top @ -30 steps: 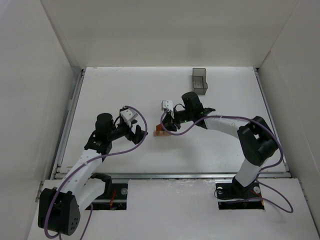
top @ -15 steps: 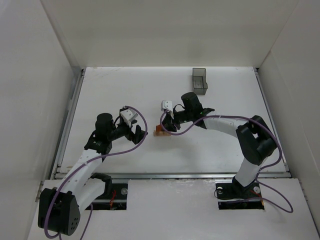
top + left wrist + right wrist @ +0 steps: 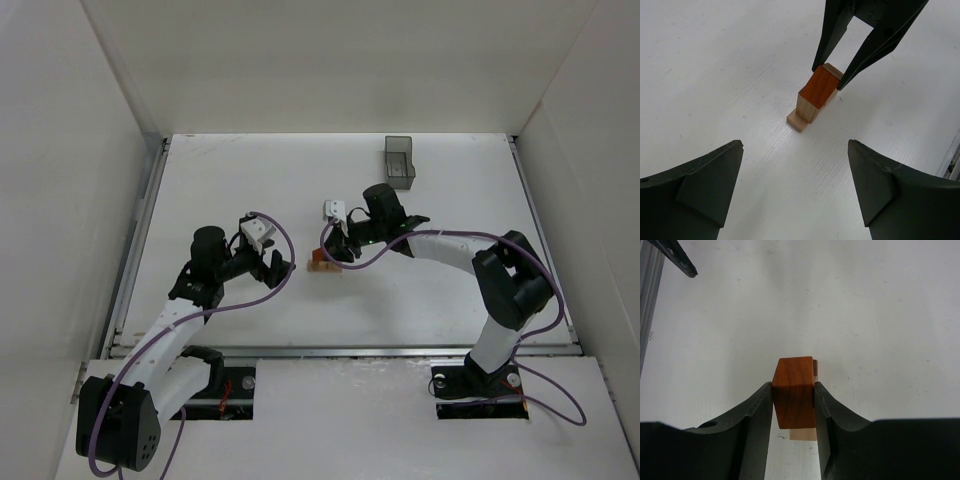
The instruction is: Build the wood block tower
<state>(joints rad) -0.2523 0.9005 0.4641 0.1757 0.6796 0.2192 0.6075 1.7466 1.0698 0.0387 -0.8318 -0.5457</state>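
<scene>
The wood block tower stands at mid-table: a pale tan upright block on a flat tan base piece, with the orange block on top. My right gripper is shut on the orange block, one finger pressed on each side, holding it on the tan block. In the left wrist view the right gripper comes down from above. My left gripper is open and empty, a short way left of the tower and pointing at it.
A translucent dark grey bin stands at the back right of the table. Tall white walls enclose the table on three sides. A metal rail runs along the near edge. The left gripper's fingertip shows at the top left of the right wrist view.
</scene>
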